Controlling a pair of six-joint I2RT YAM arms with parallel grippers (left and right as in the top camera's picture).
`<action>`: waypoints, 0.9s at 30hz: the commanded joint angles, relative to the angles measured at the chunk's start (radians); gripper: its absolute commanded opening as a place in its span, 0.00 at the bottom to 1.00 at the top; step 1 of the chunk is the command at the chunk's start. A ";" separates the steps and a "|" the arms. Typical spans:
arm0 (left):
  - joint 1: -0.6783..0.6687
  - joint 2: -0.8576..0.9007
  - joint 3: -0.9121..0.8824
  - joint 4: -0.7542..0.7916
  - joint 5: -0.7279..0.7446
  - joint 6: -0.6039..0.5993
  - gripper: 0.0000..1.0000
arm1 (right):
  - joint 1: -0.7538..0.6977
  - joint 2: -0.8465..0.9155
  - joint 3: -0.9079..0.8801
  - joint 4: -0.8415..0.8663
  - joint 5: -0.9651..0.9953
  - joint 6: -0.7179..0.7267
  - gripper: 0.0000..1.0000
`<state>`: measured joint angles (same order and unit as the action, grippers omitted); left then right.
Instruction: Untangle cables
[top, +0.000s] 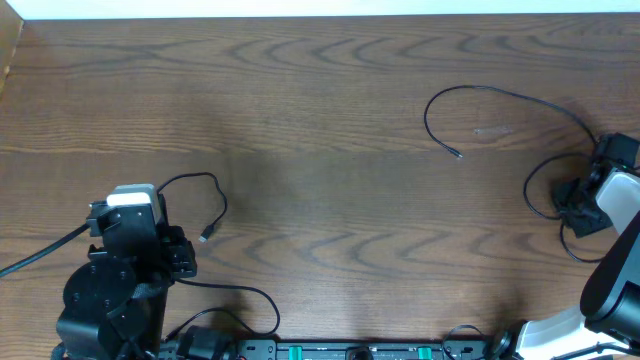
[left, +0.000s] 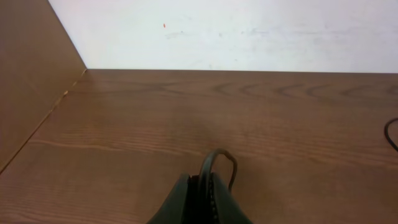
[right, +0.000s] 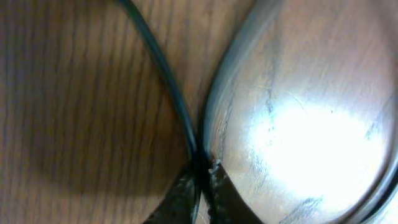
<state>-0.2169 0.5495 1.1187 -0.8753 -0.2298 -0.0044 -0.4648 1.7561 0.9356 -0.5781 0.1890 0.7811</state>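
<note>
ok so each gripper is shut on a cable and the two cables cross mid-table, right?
Only the crossing is wrong. The overhead view shows the left cable by the left gripper and the right cable by the right gripper, lying well apart on the table. Each gripper is shut on its cable.

Left arm (top: 110, 290): matte black, blocky links, with a white cap you can spot on the wrist.
Left wiring (top: 40, 255): one thick black lead coming off the wrist.
Right arm (top: 612, 270): white rounded shells over black joints.
Left end effector (left: 202, 186): black fingers tapering to a point, ribbed along the inner edge.
Right end effector (right: 202, 177): dark fingers; your view is too blurred for detail.
Base rail (top: 350, 351): black, dotted with small green tabs.
</note>
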 joint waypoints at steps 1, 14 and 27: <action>0.004 -0.002 -0.002 0.000 0.010 -0.016 0.07 | 0.000 0.059 -0.060 -0.018 0.018 -0.013 0.01; 0.004 -0.002 -0.002 -0.010 0.009 -0.016 0.07 | -0.016 0.033 0.050 0.103 -0.052 -0.121 0.01; 0.004 -0.002 -0.002 -0.015 0.009 -0.016 0.08 | -0.192 0.032 0.687 -0.043 -0.097 -0.332 0.01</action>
<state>-0.2169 0.5495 1.1187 -0.8932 -0.2222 -0.0044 -0.6125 1.7931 1.5047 -0.5949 0.0933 0.5251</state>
